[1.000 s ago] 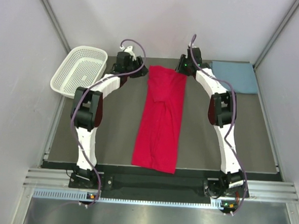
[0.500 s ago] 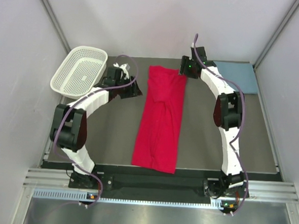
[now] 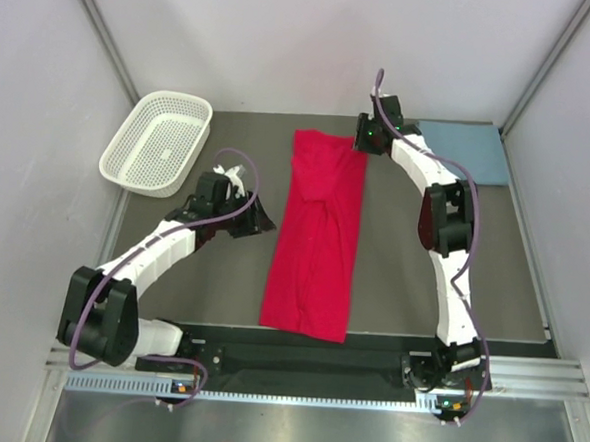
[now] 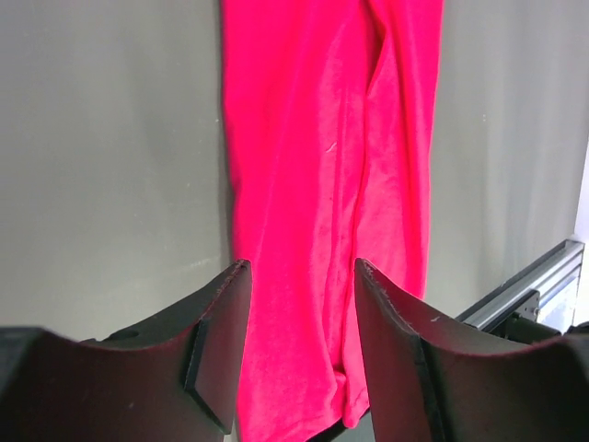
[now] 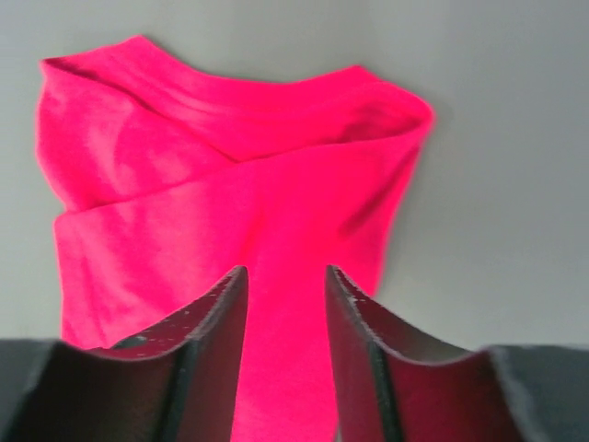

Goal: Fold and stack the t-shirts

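A bright red t-shirt point(image 3: 316, 237) lies folded into a long strip on the dark worktop point(image 3: 392, 277), running from near edge to far. Just left of the strip's middle, the left claw point(image 3: 258, 219) hovers with fingers spread, gripping nothing. At the strip's far right corner, the right claw point(image 3: 363, 135) hangs over the collar end, fingers likewise parted and empty. Beyond that corner to the right rests the blue-grey t-shirt point(image 3: 467, 151), folded flat. Well to the strip's far left sits a white mesh basket point(image 3: 175, 95).

White mesh basket point(image 3: 121, 152) at table's point(image 3: 392, 277) far-left corner
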You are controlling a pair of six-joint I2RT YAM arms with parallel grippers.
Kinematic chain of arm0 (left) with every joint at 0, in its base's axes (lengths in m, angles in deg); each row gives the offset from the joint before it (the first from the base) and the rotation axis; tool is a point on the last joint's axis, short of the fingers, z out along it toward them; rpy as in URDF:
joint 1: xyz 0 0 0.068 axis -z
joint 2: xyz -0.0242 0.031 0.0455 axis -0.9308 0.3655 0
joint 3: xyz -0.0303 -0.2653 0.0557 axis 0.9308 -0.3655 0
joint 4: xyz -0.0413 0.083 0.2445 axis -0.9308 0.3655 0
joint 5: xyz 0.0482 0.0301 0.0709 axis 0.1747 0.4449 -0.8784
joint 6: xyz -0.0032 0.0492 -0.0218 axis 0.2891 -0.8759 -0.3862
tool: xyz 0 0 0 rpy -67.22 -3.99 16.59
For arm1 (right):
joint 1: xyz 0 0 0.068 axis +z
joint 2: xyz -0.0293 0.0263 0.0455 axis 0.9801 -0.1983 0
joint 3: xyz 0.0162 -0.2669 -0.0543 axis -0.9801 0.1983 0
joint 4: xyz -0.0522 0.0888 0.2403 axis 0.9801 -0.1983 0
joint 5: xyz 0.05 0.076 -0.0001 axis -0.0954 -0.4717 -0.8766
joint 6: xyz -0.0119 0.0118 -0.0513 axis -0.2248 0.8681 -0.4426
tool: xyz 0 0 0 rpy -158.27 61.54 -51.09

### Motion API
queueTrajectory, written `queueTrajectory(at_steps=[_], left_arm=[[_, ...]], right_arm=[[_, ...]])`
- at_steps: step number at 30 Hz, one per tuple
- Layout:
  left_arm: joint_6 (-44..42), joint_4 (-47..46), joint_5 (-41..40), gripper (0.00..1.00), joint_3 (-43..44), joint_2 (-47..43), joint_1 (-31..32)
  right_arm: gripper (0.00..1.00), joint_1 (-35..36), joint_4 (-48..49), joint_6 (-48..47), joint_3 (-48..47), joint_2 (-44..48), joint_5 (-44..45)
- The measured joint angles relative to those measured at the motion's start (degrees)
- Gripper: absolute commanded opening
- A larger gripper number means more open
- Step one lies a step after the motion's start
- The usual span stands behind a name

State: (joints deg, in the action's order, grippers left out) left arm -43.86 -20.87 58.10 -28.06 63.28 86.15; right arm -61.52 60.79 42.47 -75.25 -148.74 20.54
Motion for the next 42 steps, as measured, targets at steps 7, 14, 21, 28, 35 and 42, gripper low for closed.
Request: queueTrajectory(at_steps=[7, 14, 21, 28, 35, 42], left_arm=[[0.6, -0.3, -0.3, 0.66, 2.0, 3.1, -0.9], [1.3, -2.9, 5.7, 0.66, 20.8, 23.4, -6.1], [5.0, -8.2, 10.8, 0.58, 38.0, 43.6, -8.1], [8.9, -11.8, 12.0, 0.53, 46.1, 55.3, -8.3], [10.2, -12.5, 9.5, 0.46, 49.5, 57.5, -7.6], [12.7, -12.5, 5.3, 0.42, 54.8, 61.3, -6.3]], right_arm=[[0.51, 3.3, 1.3, -0.8, 0.0, 0.0, -0.4], [0.52, 4.9, 1.7, 0.1, 1.5, 0.4, -1.9], [0.52, 4.2, 1.8, 0.0, 13.5, 8.4, -2.0], [0.51, 2.3, 3.7, -1.0, 25.2, 19.0, -2.1], [0.51, 0.0, 5.6, -1.0, 30.9, 21.4, -2.5], [0.51, -0.8, 6.0, -1.0, 31.6, 21.4, -2.6]])
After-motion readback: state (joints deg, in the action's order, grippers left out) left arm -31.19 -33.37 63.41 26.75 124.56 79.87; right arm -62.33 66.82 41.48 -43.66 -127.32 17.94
